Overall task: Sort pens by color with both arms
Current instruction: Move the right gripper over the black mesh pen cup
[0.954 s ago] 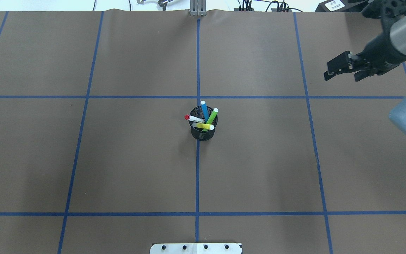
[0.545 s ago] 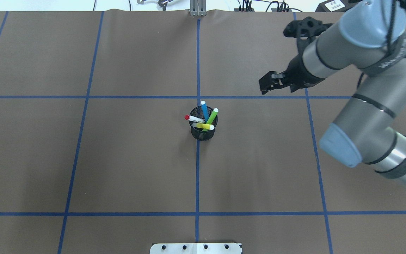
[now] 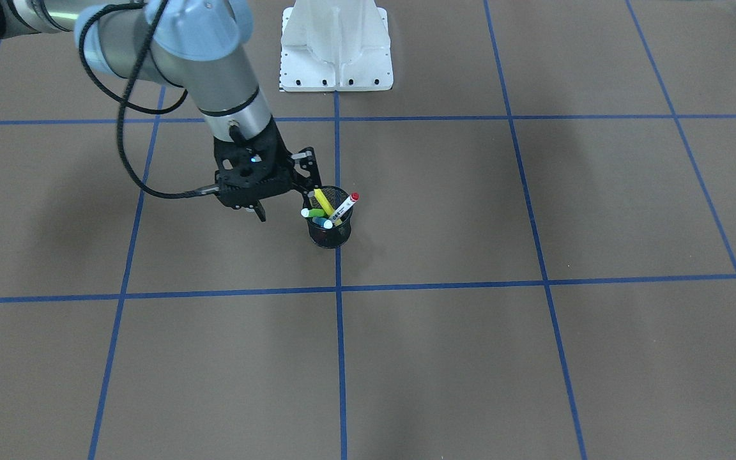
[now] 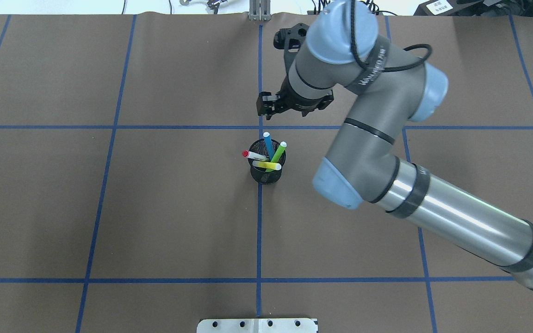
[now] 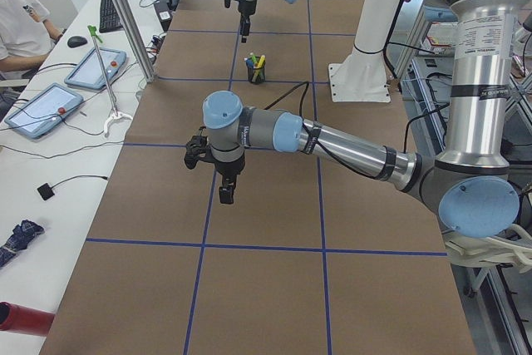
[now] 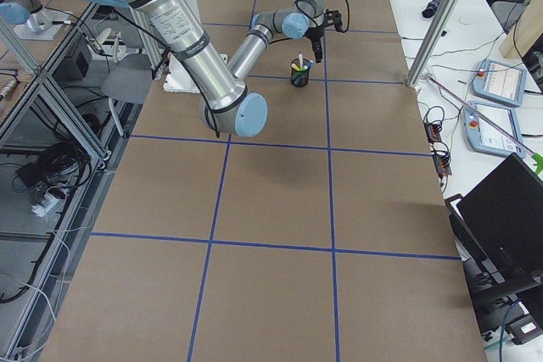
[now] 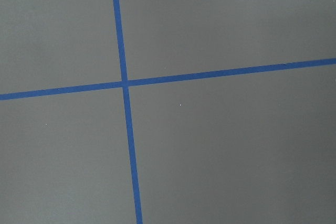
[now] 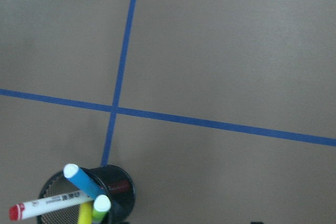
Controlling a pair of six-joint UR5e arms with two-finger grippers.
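Note:
Four pens stand in a black mesh cup (image 4: 266,176) at the table's centre: blue (image 4: 269,144), green (image 4: 279,152), yellow (image 4: 266,165) and a white one with a red cap (image 4: 253,156). My right gripper (image 4: 266,104) hangs open and empty just beyond the cup, on its far side; in the front view it (image 3: 286,191) sits beside the cup (image 3: 329,236). The right wrist view shows the cup (image 8: 119,186) and pens at its bottom left. My left gripper (image 5: 225,194) shows only in the left side view, above bare table far from the cup; I cannot tell whether it is open.
Brown table cover with a blue tape grid (image 4: 260,203). The white mounting base (image 3: 336,48) stands at the robot's edge. My right arm's forearm (image 4: 456,226) spans the right half of the table. An operator and tablets (image 5: 50,106) sit at a side desk.
My right arm has swept leftward from the table's right edge to just beyond the cup, its gripper still open. The cup and pens have not moved.

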